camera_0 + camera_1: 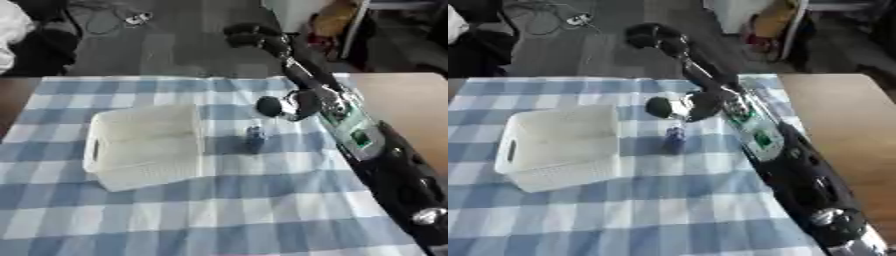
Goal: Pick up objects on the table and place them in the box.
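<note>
A small dark blue object (255, 138) stands upright on the blue-and-white checked cloth, just right of the white plastic box (94, 150). The box looks empty and has a handle slot in its left wall. My right arm comes in from the lower right and reaches up across the cloth. My right hand (296, 70) is raised high above the table, its fingers (254, 36) slightly bent and holding nothing. Its thumb (270, 106) juts left, well above and nearer to me than the blue object and apart from it. My left hand shows in neither view.
The checked cloth (219, 210) covers the table; bare wood (402, 100) shows at the right. Beyond the far edge lies grey floor with cables (131, 19) and dark shapes (39, 45) at the far left. My forearm (376, 150) spans the cloth's right side.
</note>
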Motion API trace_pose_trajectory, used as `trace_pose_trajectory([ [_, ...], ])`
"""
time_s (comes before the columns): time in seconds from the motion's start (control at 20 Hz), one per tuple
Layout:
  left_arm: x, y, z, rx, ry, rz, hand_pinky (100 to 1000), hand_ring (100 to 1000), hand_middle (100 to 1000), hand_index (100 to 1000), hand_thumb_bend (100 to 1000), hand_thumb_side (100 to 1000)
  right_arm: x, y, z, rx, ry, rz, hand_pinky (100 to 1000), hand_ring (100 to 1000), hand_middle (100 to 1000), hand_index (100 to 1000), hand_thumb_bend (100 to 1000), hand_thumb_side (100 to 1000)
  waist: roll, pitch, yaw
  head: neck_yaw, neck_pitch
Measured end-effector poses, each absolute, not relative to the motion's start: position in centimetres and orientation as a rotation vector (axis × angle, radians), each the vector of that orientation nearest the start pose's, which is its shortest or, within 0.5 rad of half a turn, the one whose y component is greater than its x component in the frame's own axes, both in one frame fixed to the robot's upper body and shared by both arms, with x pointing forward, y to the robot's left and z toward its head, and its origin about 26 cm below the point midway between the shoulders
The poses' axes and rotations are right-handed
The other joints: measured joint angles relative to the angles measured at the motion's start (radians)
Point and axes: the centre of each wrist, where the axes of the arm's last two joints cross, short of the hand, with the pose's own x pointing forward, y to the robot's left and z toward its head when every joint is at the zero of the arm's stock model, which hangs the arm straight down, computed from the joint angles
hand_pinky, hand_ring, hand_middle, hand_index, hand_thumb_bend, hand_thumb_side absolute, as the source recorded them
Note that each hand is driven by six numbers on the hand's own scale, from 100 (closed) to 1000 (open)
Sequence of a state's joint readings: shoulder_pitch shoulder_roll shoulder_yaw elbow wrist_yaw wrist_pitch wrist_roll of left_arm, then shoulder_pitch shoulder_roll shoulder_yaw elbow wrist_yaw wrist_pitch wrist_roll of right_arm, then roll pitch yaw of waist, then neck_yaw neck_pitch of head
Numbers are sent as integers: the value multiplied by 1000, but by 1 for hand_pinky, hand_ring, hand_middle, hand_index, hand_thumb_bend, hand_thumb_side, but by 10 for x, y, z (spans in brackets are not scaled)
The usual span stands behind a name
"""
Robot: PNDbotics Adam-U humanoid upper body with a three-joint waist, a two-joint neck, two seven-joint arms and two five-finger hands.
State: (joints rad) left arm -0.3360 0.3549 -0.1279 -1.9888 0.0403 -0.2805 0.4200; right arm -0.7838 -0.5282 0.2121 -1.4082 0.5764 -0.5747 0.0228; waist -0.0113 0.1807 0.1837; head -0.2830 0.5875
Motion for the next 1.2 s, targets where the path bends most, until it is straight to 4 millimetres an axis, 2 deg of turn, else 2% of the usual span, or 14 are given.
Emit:
trace_pose_trajectory([
  [0.35,302,230,199,98,-2587,12,790,606,912,749,117,858,438,-262,227,966,2667,-1809,812,756,873,871,734,1000,0,0,3,0,7],
  [0.85,302,228,199,87,-2582,-4,790,606,920,749,110,863,458,-271,191,1080,2580,-2023,763,765,881,890,776,1000,-1,-2,17,1,3],
  [1.2,302,226,200,69,-2582,-15,786,606,924,749,105,866,466,-283,183,1163,2532,-2079,770,754,879,874,777,1000,-6,-2,25,1,-10],
])
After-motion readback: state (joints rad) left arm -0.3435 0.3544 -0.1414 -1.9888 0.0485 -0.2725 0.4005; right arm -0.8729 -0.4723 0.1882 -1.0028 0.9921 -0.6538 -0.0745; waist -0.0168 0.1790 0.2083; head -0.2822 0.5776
